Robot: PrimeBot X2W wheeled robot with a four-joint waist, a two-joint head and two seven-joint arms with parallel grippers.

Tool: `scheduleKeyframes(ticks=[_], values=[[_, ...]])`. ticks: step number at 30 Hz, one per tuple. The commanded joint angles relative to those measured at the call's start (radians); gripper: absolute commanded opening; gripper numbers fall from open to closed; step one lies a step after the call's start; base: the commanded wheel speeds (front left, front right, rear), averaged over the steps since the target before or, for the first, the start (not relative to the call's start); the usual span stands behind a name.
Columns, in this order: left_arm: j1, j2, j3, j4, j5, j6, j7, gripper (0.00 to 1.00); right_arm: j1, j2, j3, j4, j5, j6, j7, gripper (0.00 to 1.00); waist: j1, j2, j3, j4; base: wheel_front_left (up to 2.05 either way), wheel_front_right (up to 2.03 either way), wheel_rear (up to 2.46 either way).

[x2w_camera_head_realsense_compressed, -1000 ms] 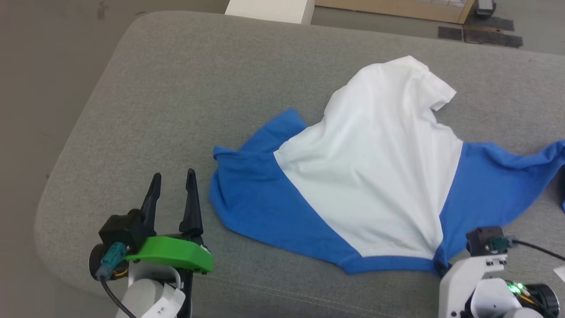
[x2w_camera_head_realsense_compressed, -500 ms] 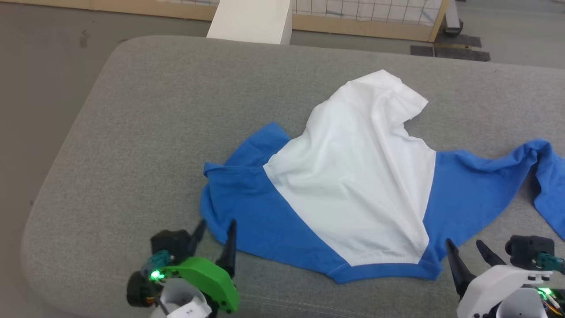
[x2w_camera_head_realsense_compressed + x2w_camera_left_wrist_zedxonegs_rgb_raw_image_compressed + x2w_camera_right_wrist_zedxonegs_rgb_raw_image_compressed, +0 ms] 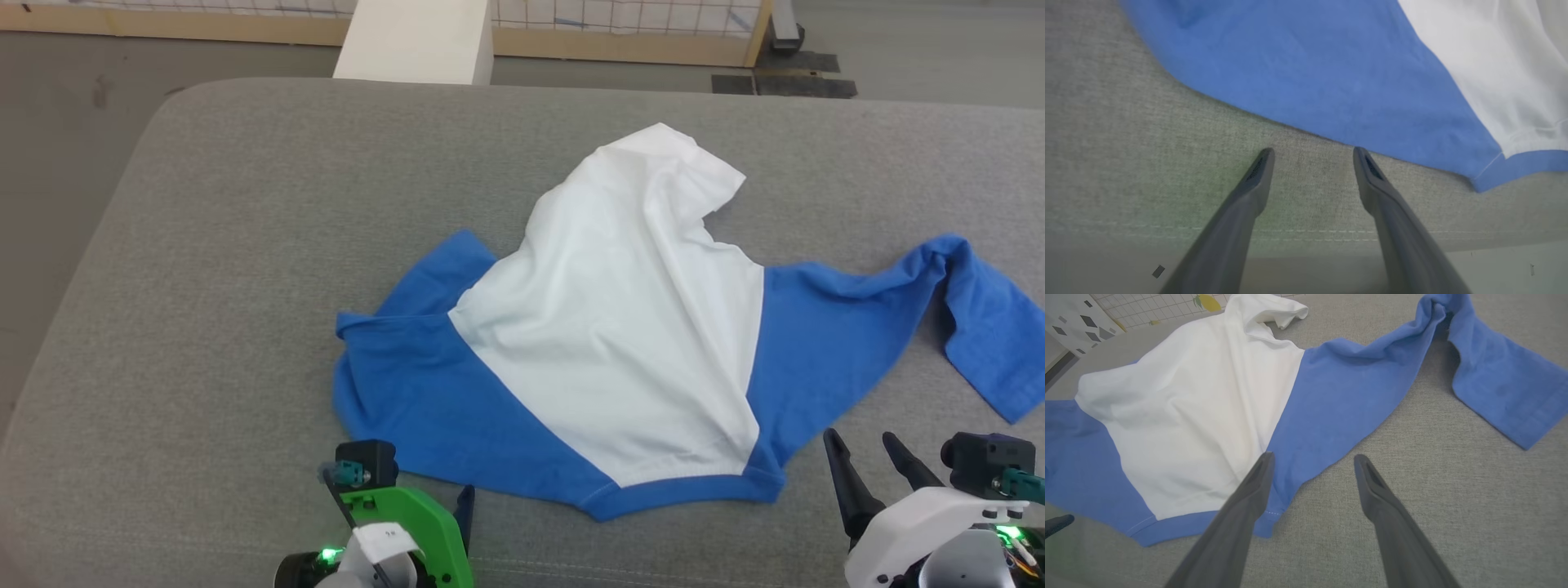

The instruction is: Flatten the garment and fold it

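Fabric in a grey weave covers the round-cornered table [image 3: 204, 245], and on its middle lies the garment [image 3: 620, 327], a soft cotton shirt with a white body, royal-blue raglan sleeves and a blue collar band. In the head view the collar band sits at lower centre, and the white body runs up from it in loose creases to a turned-over corner at upper centre. One blue sleeve lies folded on itself at centre left. The other stretches to the right edge of the frame, where its end bends back down.

In the left wrist view the left pincer [image 3: 1312, 153] stands wide with nothing between its fingers. Its tips are over bare table, just short of the blue sleeve's edge across the top of that frame [image 3: 1310, 69].

The right pincer [image 3: 859, 437] shows at the lower right of the head view, near the collar corner. It too stands wide and holds nothing. In the right wrist view [image 3: 1313, 456] one finger crosses in front of the garment's [image 3: 1188, 408] blue corner, and the other is over grey table.

Beyond the table, at the top of the head view, stand a white block [image 3: 416, 41] and a wooden-framed grid panel [image 3: 620, 41] on a grey floor [image 3: 49, 122].
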Motion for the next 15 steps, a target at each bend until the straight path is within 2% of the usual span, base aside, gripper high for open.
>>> scheduleKeyframes(ticks=[1, 14, 15], values=[[-0.026, -0.001, -0.001, 0.004, -0.013, 0.012, 0.000, 1.00, -0.018, -0.001, 0.006, -0.006, 0.011, -0.002, -0.008, 1.00, 0.0000, 0.0000, 0.015, -0.021, 0.00, 0.00, 0.00], [-0.084, 0.002, 0.009, 0.073, -0.058, 0.062, -0.006, 1.00, -0.035, -0.001, 0.025, -0.014, 0.019, -0.002, -0.006, 1.00, 0.0000, 0.0000, 0.048, -0.068, 0.00, 0.00, 0.00], [-0.089, 0.004, 0.009, 0.076, -0.056, 0.062, -0.010, 0.41, -0.036, -0.001, 0.024, -0.015, 0.020, -0.002, -0.006, 1.00, 0.0000, 0.0000, 0.050, -0.068, 0.00, 0.00, 0.00]])
